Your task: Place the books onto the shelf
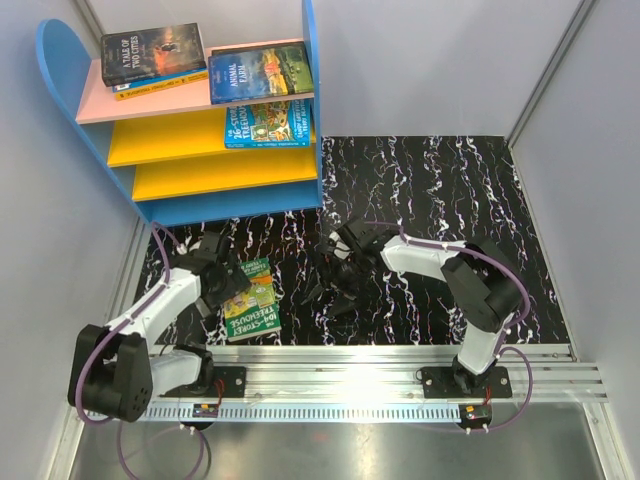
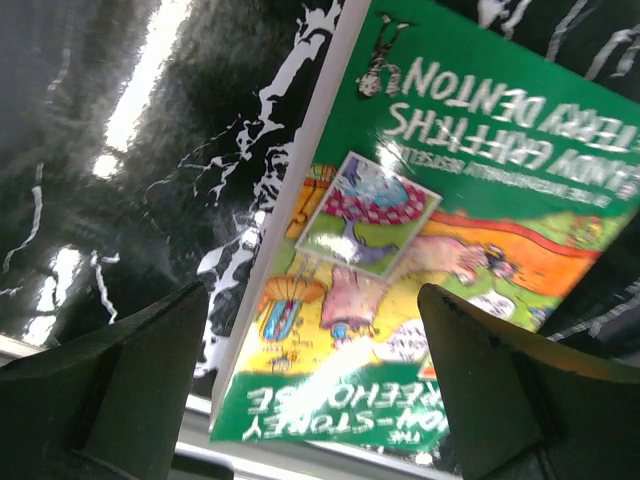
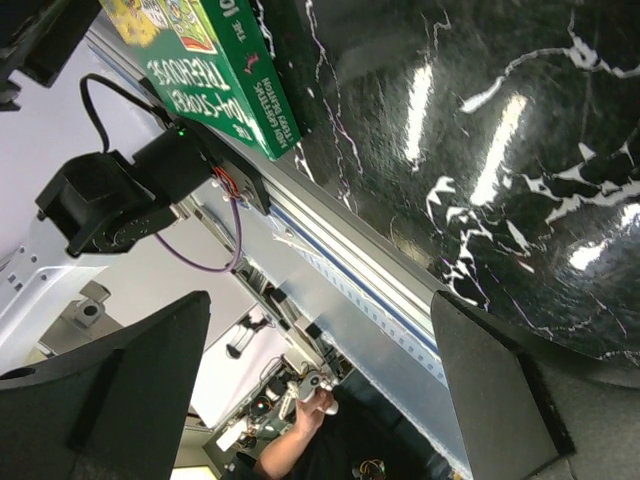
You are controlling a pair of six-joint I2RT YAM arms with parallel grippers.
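Left gripper (image 1: 232,288) hangs low over the green book (image 1: 250,298), jaws spread wide; from the left wrist view its two fingers (image 2: 150,360) frame the cover and the book's white page edge sits between them; whether a fingertip touches the book, I cannot tell. The green book lies flat on the black marbled table (image 1: 430,190), near the front edge, just beside the left arm, title side up. Right gripper (image 1: 335,290) hovers mid-table, well apart from the book, jaws also wide with nothing between them; its wrist camera looks past the fingers (image 3: 490,390) to the metal rail (image 3: 350,270) and a corner of the green book. Over on the shelf (image 1: 60,60), at the far left: a dark book (image 1: 153,53) lies flat on the pink top board, stacked on a thin yellow-edged book (image 1: 160,85); a blue book (image 1: 260,72) lies beside them at the right end; another blue book (image 1: 266,123) lies on the upper yellow board below.
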